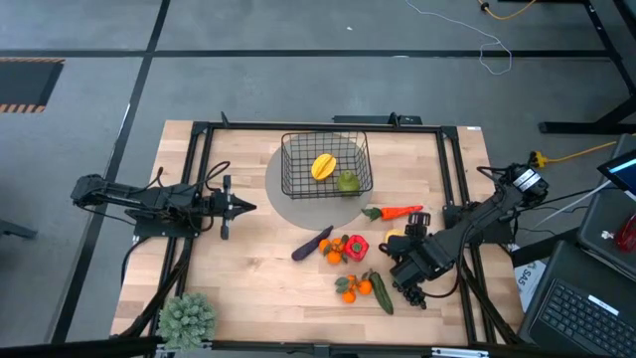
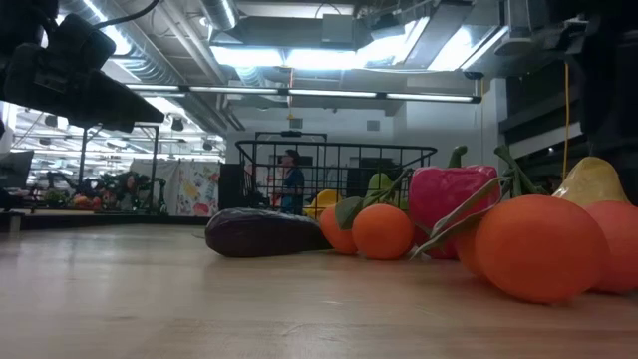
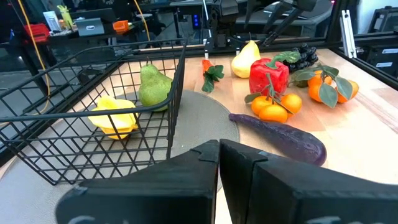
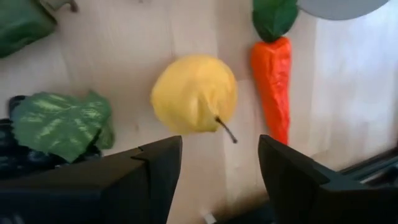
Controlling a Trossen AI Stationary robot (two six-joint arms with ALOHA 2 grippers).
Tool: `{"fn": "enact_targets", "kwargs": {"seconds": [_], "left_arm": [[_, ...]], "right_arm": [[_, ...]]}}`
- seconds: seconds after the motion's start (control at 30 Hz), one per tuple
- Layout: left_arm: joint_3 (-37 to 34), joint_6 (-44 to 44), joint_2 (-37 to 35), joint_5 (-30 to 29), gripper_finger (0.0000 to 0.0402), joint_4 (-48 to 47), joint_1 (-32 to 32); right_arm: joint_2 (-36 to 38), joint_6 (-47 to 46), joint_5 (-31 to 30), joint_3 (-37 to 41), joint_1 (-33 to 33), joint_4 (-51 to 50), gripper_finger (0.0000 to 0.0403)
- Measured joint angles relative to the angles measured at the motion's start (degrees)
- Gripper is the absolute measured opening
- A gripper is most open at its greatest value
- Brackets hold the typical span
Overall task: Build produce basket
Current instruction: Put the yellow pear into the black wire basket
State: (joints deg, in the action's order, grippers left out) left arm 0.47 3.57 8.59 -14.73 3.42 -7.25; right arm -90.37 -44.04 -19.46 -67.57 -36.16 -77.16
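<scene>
The black wire basket (image 1: 326, 164) stands on a grey round mat near the table's far edge. It holds a yellow starfruit (image 1: 323, 166) and a green pear-shaped fruit (image 1: 348, 181). A carrot (image 1: 393, 212), red pepper (image 1: 356, 246), eggplant (image 1: 311, 244), oranges (image 1: 351, 288) and cucumber (image 1: 382, 293) lie on the wood. My right gripper (image 4: 221, 168) is open and hovers over a yellow pear-like fruit (image 4: 194, 93), with dark grapes and their leaf (image 4: 56, 124) beside it. My left gripper (image 1: 243, 207) is shut and waits left of the basket.
A bushy grey-green plant (image 1: 187, 316) stands at the table's near left corner. A black frame rail (image 1: 318, 125) runs around the table top. Bare wood lies between the left gripper and the eggplant (image 3: 280, 137). A person (image 2: 291, 182) shows far behind the table.
</scene>
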Motion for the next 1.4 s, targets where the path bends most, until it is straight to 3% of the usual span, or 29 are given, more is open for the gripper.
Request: {"fn": "enact_targets", "kwargs": {"seconds": [0.5, 1.4], "left_arm": [[0.0, 0.0, 0.0, 0.0, 0.0004, 0.0, 0.0], [0.0, 0.0, 0.0, 0.0, 0.0004, 0.0, 0.0]], "right_arm": [[0.0, -0.5, -0.4, 4.5, 0.8, 1.7, 0.0150], [0.0, -0.9, 0.5, 3.1, 4.1, 4.3, 0.0134]]}}
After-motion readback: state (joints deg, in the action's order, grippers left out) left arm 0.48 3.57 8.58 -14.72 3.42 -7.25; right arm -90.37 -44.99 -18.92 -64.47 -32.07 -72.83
